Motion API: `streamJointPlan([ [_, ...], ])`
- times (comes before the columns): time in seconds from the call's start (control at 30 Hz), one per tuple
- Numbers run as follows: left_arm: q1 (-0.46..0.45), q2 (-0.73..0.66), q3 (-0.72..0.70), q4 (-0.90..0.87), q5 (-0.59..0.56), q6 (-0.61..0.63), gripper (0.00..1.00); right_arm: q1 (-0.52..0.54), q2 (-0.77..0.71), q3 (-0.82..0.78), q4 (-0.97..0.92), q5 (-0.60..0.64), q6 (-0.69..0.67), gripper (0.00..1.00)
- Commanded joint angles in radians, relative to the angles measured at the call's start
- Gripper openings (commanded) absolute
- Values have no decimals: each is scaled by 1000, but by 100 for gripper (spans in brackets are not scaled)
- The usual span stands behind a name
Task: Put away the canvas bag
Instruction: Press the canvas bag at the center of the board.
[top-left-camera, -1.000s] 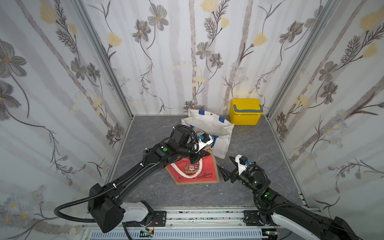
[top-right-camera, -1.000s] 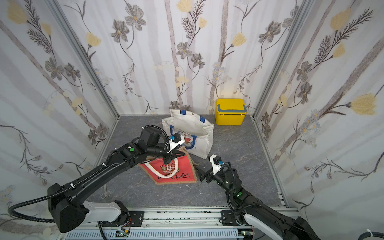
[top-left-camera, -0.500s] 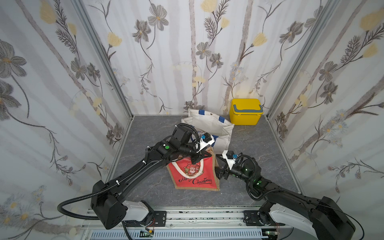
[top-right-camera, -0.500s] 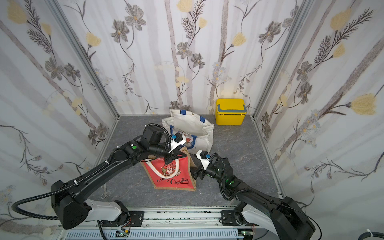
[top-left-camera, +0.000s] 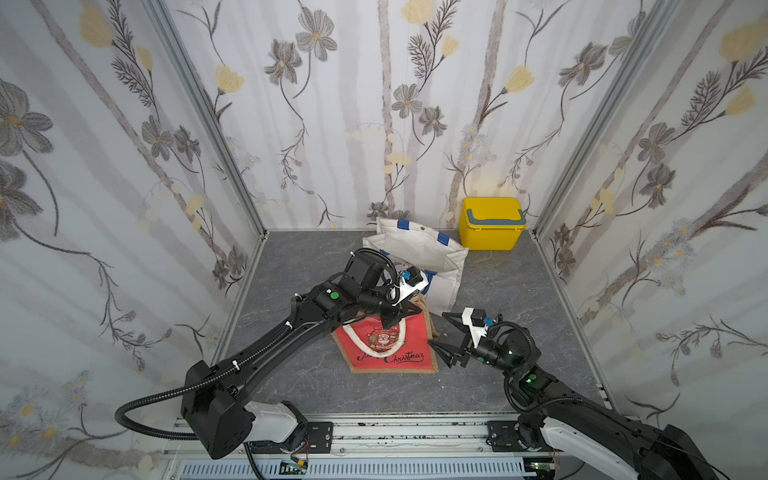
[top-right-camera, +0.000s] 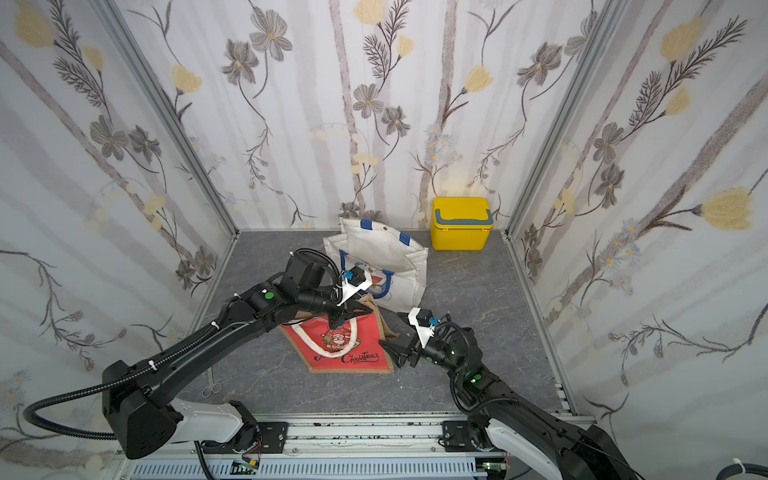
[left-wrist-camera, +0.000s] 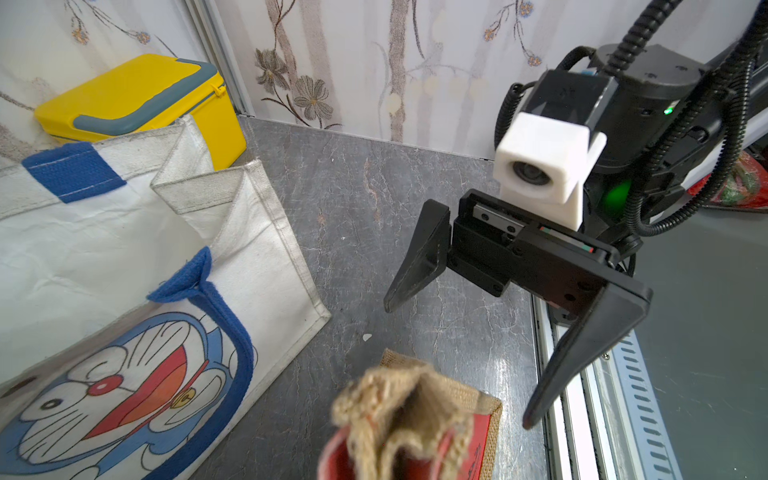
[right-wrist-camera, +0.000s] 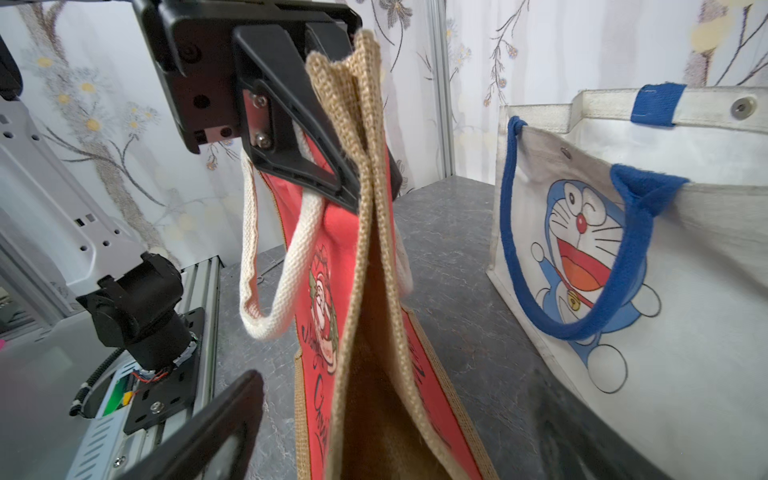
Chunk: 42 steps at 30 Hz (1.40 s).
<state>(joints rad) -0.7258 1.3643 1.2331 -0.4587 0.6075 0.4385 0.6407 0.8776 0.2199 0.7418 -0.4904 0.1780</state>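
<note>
Red burlap bag (top-left-camera: 388, 349) stood near the middle of the bench, bottom edge on the surface, top hem bunched and lifted. White rope handle hung loose down its printed face. Left gripper (top-left-camera: 399, 315) was clamped shut on that top hem. Right gripper (top-left-camera: 436, 328) sat just beside the bag's right edge with its claw spread wide and nothing in it; contact with the burlap couldn't be told.

White canvas bag (top-left-camera: 419, 253) stood upright just behind, toward the back edge, mouth open, blue handles. Yellow box (top-left-camera: 492, 224) sat in the back right corner, lid shut.

Bench top (top-left-camera: 299, 374) was grey marbled sheet, floral wallpaper panels (top-left-camera: 332, 104) on three sides, metal rail (top-left-camera: 395, 432) along the front edge.

Left arm ran diagonally from the front left base, wrist over the bag. Right arm came from the front right base, forearm low, wrist aimed left.
</note>
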Motion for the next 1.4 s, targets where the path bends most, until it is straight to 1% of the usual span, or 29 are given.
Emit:
streamJointPlan([
  [0.0,0,8,21,27,41,25,0,4,58,37,58,-44,-5,98],
  [0.03,0,6,22,27,43,24,0,4,82,44,75,-42,-12,97],
  [0.1,-1,-7,18,34,43,20,0,5,130,62,86,-48,-24,91],
  [0.17,0,-27,6,51,41,19,0,7,175,82,86,-63,-29,81],
  [0.2,0,-35,0,57,41,17,0,8,191,82,99,-68,-25,74],
  [0.23,1,-44,-4,63,41,17,0,11,207,79,117,-75,-20,64],
  [0.3,2,-54,-8,66,38,16,0,16,226,67,147,-78,-11,41],
  [0.33,2,-58,-10,69,34,15,0,19,231,61,157,-75,-9,23],
  [0.37,3,-61,-11,71,32,16,0,21,233,58,157,-73,-9,14],
  [0.4,3,-62,-12,71,31,16,0,21,235,57,153,-74,-9,10],
  [0.43,3,-64,-14,76,31,15,0,22,236,57,146,-73,-8,8],
  [0.5,4,-68,-19,85,29,13,0,24,239,52,140,-73,-5,12],
  [0.53,6,-71,-22,91,30,11,0,24,242,48,137,-73,-3,22],
  [0.57,6,-71,-24,96,31,10,0,24,243,42,136,-68,-3,39],
  [0.6,8,-74,-25,100,31,8,0,24,245,35,139,-64,-3,52],
  [0.63,10,-74,-26,105,32,5,0,25,247,27,146,-59,-2,61],
  [0.67,9,-76,-29,110,31,3,0,24,247,19,143,-50,1,66],
  [0.77,12,-83,-35,120,27,-2,0,25,248,-3,144,-35,5,71],
  [0.83,13,-90,-43,129,28,-6,0,27,250,-26,165,-33,11,73],
  [0.9,15,-95,-50,140,29,-10,0,30,254,-47,191,-34,16,71],
  [1.0,18,-99,-57,156,29,-19,0,35,265,-74,224,-38,18,61],
  [1.07,19,-96,-57,163,32,-25,0,42,276,-80,233,-31,20,52],
  [1.1,19,-93,-57,166,34,-28,0,44,282,-80,231,-28,20,46],
  [1.17,19,-87,-57,173,36,-34,0,49,296,-75,226,-27,24,22],
  [1.2,19,-84,-59,176,34,-36,0,51,301,-73,225,-27,29,15],
  [1.23,19,-82,-61,183,29,-38,4,54,307,-71,226,-30,35,10],
  [1.27,19,-81,-68,197,11,-46,27,54,310,-72,226,-35,48,8],
  [1.33,19,-85,-83,236,-37,-67,62,54,311,-76,222,-39,74,5],
  [1.37,18,-92,-94,265,-74,-81,78,54,310,-81,222,-38,90,4],
])
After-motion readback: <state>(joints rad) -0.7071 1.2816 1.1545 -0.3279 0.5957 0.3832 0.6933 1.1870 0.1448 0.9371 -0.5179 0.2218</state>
